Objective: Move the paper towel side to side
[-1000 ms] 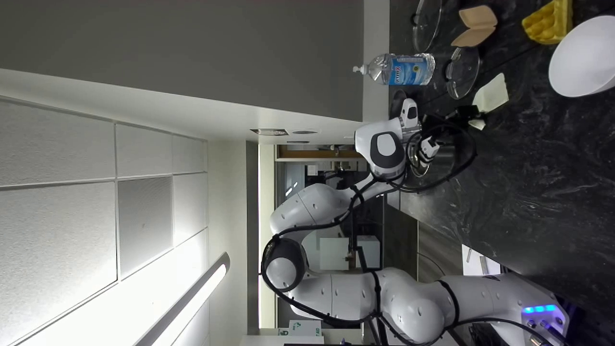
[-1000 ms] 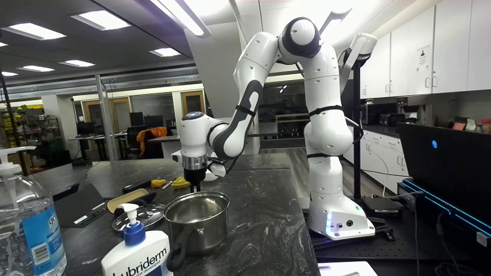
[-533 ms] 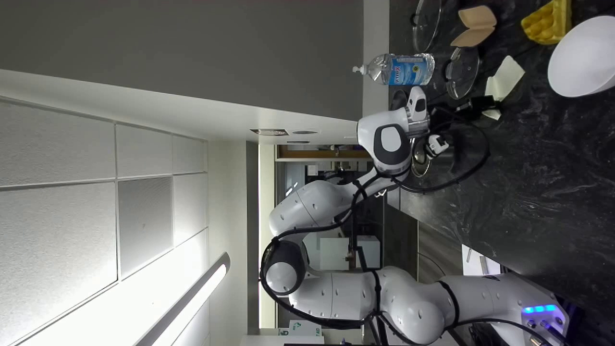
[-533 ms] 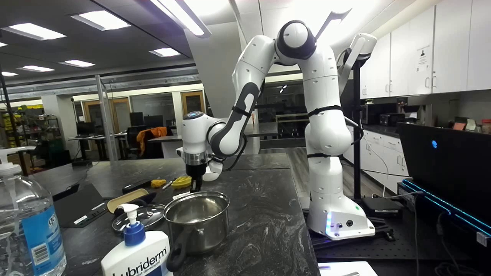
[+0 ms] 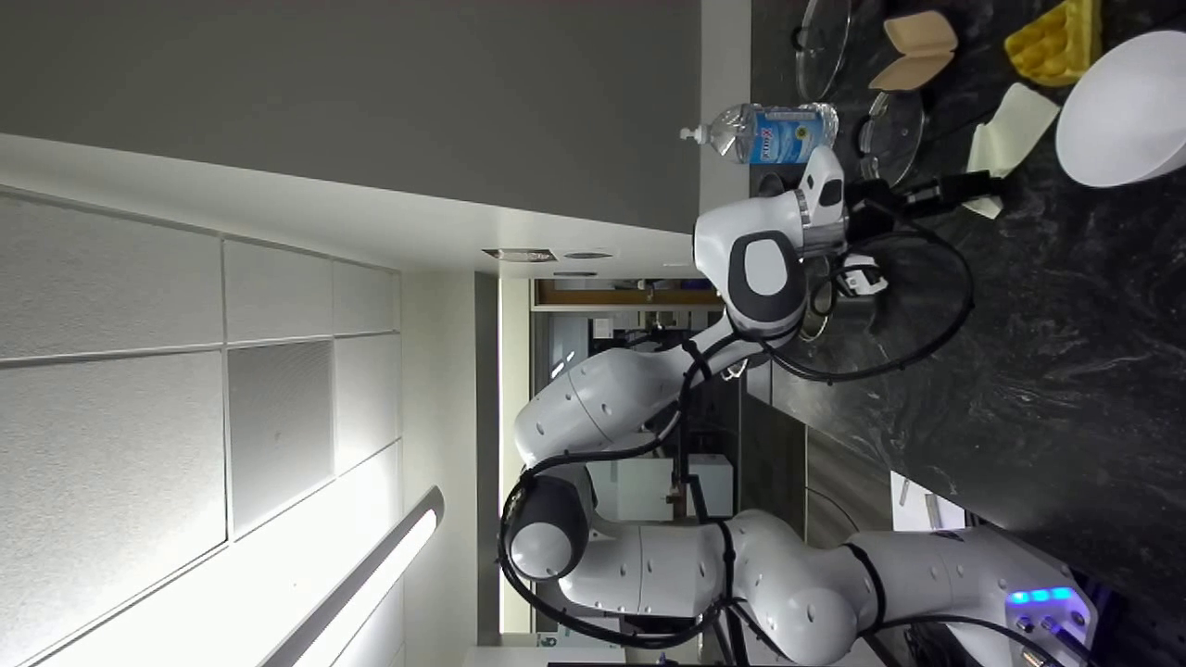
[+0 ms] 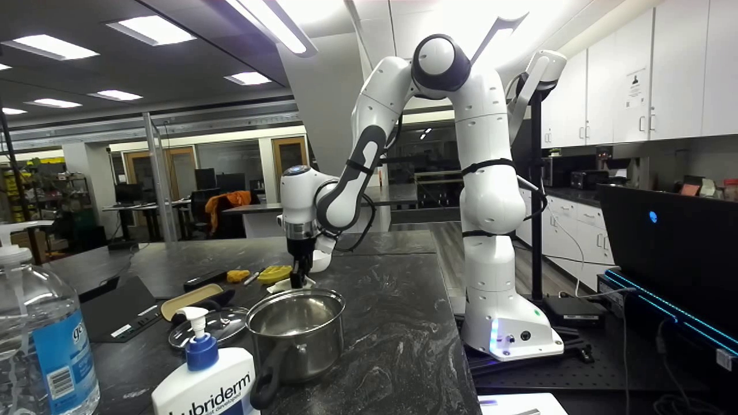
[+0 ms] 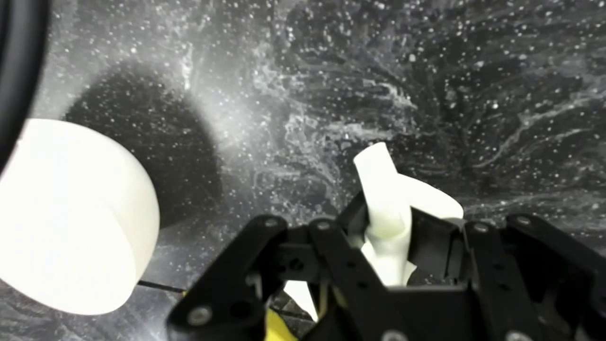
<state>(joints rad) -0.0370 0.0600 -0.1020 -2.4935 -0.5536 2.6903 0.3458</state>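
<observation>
status: gripper loaded with paper towel

nearest to me: a clear pump bottle with a blue label, then a white lotion bottle with a blue collar. just behind the lotion bottle, a steel saucepan sits upright on the dark counter, its black handle turned my way.

to the side: a robot arm rises from its base, blue light showing, near a black laptop.

beyond the saucepan: the gripper points down. its jaws are drawn together on the paper towel, which is pinched and folded between them. in an exterior view, a broad flap spreads to one side of the gripper and a small corner shows on the opposite side. towel location: between a round clear lid and the white bowl, close to the bowl and a yellow block. contact between towel and counter: i cannot tell.

farthest off: an orange cloth hangs over a chair, with shelving at the back.
</observation>
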